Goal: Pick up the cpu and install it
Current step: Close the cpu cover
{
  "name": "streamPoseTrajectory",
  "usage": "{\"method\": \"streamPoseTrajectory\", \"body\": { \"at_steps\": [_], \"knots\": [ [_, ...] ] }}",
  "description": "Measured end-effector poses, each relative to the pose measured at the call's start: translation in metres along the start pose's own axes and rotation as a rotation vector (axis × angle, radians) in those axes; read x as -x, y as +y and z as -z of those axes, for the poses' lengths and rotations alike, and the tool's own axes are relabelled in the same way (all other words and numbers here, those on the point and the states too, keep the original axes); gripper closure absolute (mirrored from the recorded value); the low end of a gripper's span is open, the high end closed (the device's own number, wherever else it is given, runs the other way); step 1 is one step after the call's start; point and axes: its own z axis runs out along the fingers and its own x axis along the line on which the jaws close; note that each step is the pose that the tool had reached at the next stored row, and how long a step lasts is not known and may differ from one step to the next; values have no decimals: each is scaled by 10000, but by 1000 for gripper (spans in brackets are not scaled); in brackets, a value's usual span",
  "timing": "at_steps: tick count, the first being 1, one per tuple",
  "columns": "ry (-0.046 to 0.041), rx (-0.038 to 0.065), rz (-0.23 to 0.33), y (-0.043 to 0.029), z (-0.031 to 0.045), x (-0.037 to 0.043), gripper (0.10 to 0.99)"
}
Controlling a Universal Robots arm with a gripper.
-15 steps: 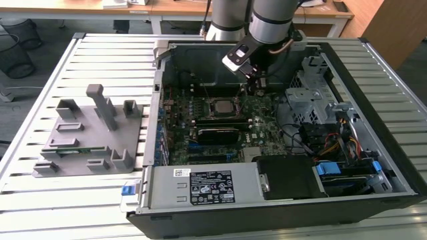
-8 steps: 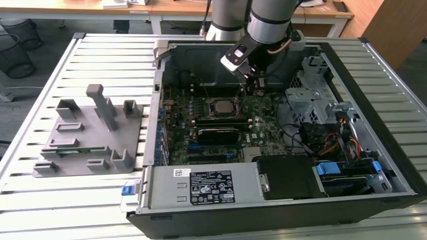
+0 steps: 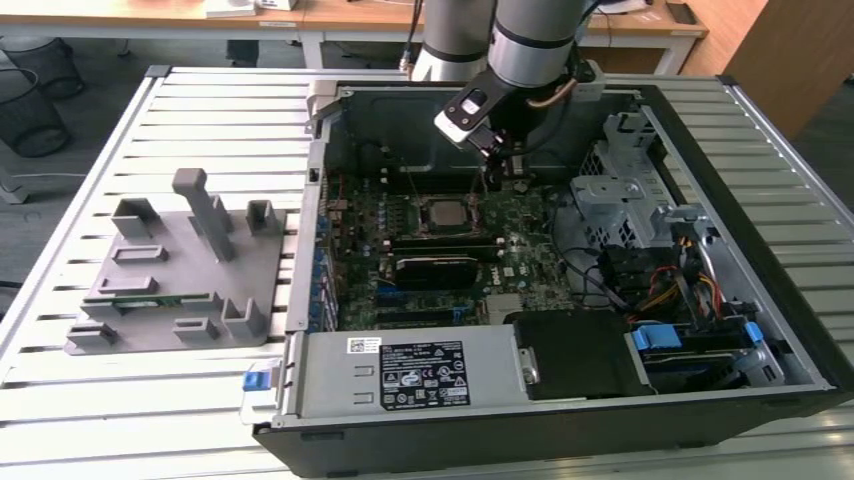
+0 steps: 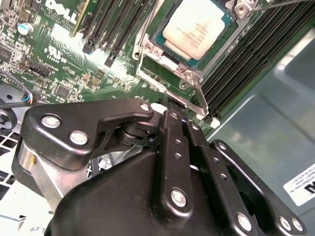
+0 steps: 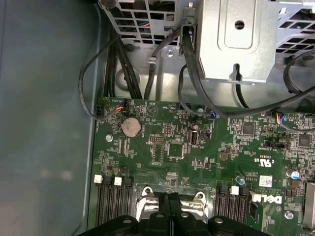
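Eyes on the cpu [image 4: 194, 27]: lying flat in the socket frame [image 4: 170, 91] on the motherboard [image 5: 197, 142], pale metal top up, seemingly already down in its seat. Hovering low just off one edge of that frame with the gripper [image 4: 177, 109], black fingers pressed together, clamped on nothing that can be seen. Hard to say whether touching the frame or just clear of it.

Plenty to go wrong from here. Any drop or sideways drift, and closed tips scraping across the frame. Could nudge the chip askew and, at a guess, hurt the contacts beneath. Could equally clip the memory slots [image 4: 118, 29] flanking the socket on both sides. Very tight in there. Worth watching the black cables [image 5: 93, 83] looping beside the drive cage [image 5: 236, 39] too: easy to snag with the wrist.

Working inside an open computer case [image 3: 801, 310] laid on its side on a slatted metal table [image 3: 214, 110]. On the exterior view's left, a grey fixture tray [image 3: 174, 280] with a green strip in it. Beyond the table, wooden desks [image 3: 347, 15] and wire baskets [image 3: 34, 95] on the floor.
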Motion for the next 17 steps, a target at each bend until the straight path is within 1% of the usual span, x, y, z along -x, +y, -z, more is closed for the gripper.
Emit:
{"method": "streamPoseTrajectory", "body": {
  "at_steps": [7,14,16,17],
  "knots": [
    [0,0,0,-65,-1,-4,980],
    [-1,-1,1,-108,-2,-7,980],
    [0,-1,0,-132,-4,-8,980],
    [-1,0,1,-156,-5,-9,980]
  ]
}}
